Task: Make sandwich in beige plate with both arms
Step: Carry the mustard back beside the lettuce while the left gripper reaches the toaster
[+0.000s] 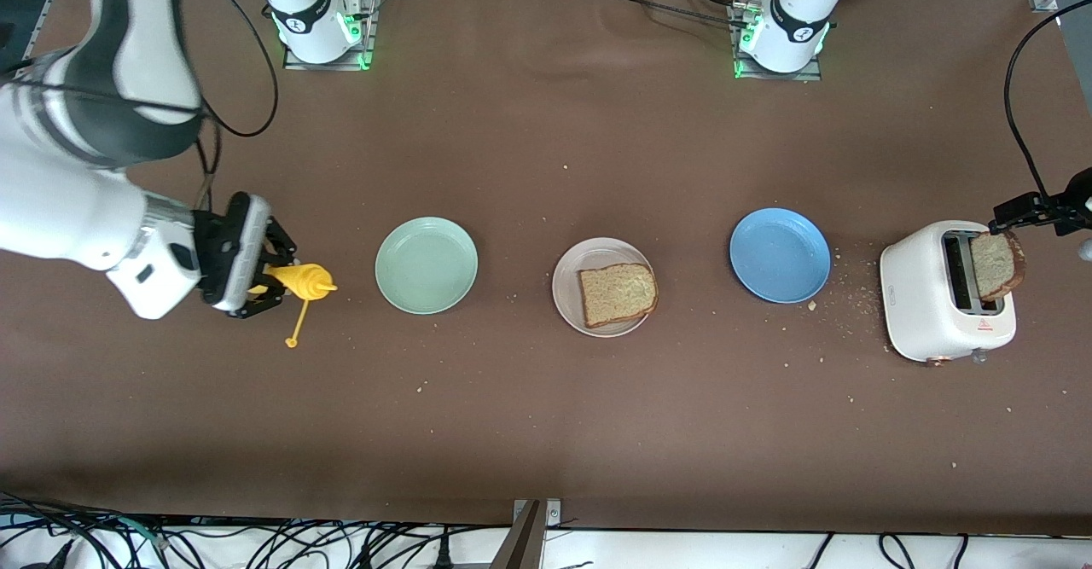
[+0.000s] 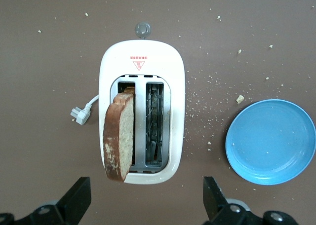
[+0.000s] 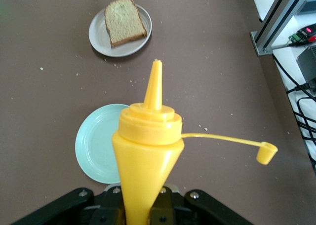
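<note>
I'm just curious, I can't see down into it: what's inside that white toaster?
One brown bread slice stands tilted in one slot of the white toaster, sticking well out. The other slot shows only metal wire guides. The slice's lower end is hidden.

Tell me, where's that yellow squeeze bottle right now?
The yellow squeeze bottle is held in the right gripper at the right arm's end of the table, beside the green plate, its cap dangling open.

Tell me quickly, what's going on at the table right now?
Right gripper shut on yellow squeeze bottle, cap off. Left gripper open over toaster, bread slice sticking up. One slice on beige plate.
</note>
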Action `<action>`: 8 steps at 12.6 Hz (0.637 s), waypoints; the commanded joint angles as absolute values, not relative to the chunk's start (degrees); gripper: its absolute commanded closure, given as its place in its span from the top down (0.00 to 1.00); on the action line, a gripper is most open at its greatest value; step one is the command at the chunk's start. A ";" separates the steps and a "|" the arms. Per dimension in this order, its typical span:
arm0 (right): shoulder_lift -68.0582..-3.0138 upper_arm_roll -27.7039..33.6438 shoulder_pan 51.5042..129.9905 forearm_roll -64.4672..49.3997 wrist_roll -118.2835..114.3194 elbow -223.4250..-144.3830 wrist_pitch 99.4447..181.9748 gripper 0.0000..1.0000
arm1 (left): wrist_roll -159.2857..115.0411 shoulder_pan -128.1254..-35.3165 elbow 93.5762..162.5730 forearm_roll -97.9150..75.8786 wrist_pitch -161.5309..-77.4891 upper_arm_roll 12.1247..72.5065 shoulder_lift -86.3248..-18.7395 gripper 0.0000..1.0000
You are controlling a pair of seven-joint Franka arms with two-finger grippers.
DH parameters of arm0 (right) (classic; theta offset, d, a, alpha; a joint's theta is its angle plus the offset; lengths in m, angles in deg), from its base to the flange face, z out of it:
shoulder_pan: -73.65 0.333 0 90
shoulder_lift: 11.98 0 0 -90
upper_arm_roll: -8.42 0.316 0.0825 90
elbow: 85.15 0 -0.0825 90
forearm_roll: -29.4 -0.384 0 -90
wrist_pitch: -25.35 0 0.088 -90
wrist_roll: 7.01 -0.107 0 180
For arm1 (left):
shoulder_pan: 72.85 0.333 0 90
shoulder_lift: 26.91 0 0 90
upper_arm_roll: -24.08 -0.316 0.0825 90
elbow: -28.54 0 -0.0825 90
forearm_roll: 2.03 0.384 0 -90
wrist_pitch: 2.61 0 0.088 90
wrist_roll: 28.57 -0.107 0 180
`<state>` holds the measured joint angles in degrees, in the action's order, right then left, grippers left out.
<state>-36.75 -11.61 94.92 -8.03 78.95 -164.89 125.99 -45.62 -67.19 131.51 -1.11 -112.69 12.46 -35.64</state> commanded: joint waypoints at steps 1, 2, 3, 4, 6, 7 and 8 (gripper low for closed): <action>-32.47 -15.20 94.39 -20.38 89.62 -176.25 125.99 0.00 | -46.50 -65.73 131.28 0.70 -114.32 13.18 -36.84 1.00; -31.94 -16.88 94.39 -25.57 94.28 -180.12 125.90 0.00 | -46.85 -65.64 131.28 0.70 -114.41 13.09 -36.84 1.00; -31.33 -18.46 94.39 -29.80 98.85 -184.16 125.81 0.00 | -46.85 -65.73 131.28 0.79 -114.41 13.18 -37.10 1.00; -31.32 -19.78 94.30 -32.88 103.42 -187.59 124.94 0.00 | -46.94 -65.64 131.20 0.70 -114.49 13.18 -37.63 1.00; -32.11 -21.81 93.08 -39.57 113.17 -193.75 121.96 0.00 | -47.29 -64.85 131.11 0.79 -115.71 13.18 -38.51 1.00; -32.81 -21.82 91.85 -41.16 117.57 -196.13 121.25 0.00 | -47.55 -64.59 131.11 0.70 -117.90 13.18 -40.43 1.00; -33.95 -21.82 90.62 -43.18 122.75 -198.07 119.85 0.00 | -47.56 -64.76 131.02 0.79 -118.79 13.18 -41.40 1.00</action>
<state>-35.06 -21.87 92.32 -39.19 115.15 -192.93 121.93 -46.52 -65.50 131.59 -1.11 -116.51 12.49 -38.89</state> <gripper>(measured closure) 0.903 0.000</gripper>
